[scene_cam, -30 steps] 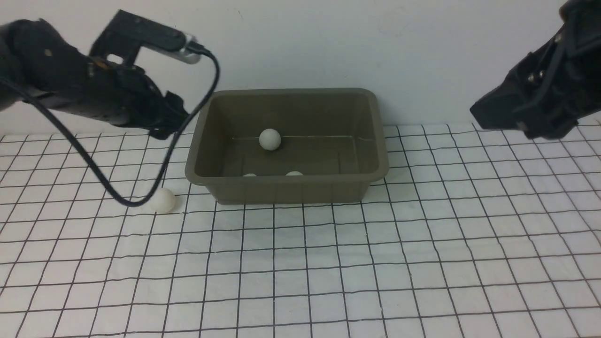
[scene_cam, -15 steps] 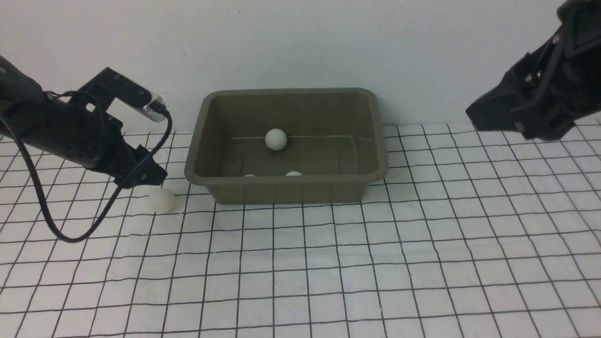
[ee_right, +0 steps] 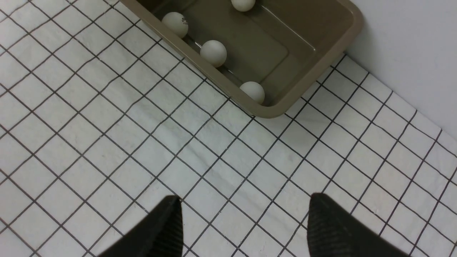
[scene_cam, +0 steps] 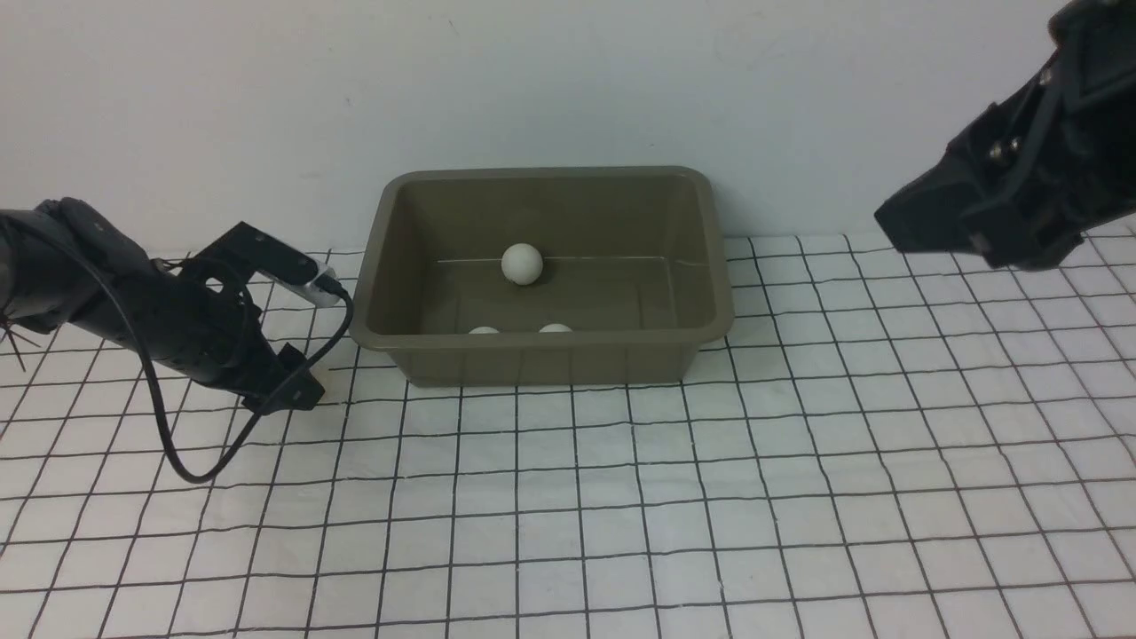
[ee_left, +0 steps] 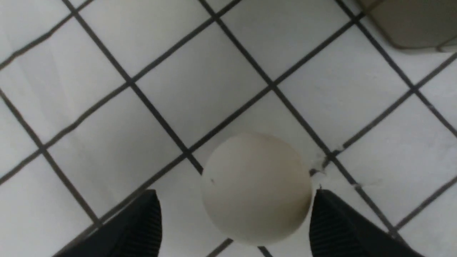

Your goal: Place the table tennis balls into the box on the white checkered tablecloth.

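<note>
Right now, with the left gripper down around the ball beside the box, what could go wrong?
1. The table tennis ball sits off-centre in the open left gripper, close to one finger; closing may nudge it so it rolls away across the tablecloth.
2. The box stands close by, its rim higher than the ball; a low carry could clip it.

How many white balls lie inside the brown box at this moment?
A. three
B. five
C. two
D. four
D: the right wrist view shows four balls inside the box, while the fifth ball lies on the tablecloth between the fingers of the left tool.
</note>
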